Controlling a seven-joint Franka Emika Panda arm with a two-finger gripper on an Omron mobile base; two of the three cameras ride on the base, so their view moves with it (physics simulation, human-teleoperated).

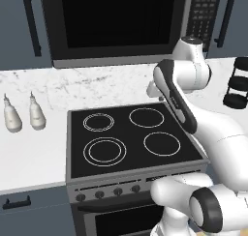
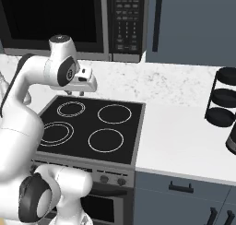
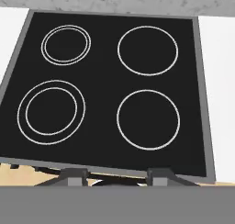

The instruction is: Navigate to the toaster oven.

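A grey-cabinet kitchen: the base faces the stove (image 1: 131, 138), whose knob edge is nearest. The gripper (image 3: 117, 176) hangs above the cooktop's front edge, fingers apart, holding nothing. Behind is the microwave (image 1: 116, 22). The toaster oven is not in these frames, so I judge the base should drive sideways along the counter (image 2: 184, 141), arm tucked clear of the stove.

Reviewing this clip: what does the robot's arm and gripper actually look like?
A glossy white arm built of rounded, bulbous segments, with dark grey-black bands and caps at the joints. No cables show. The gripper ends in two small dark grey, blocky finger tips.
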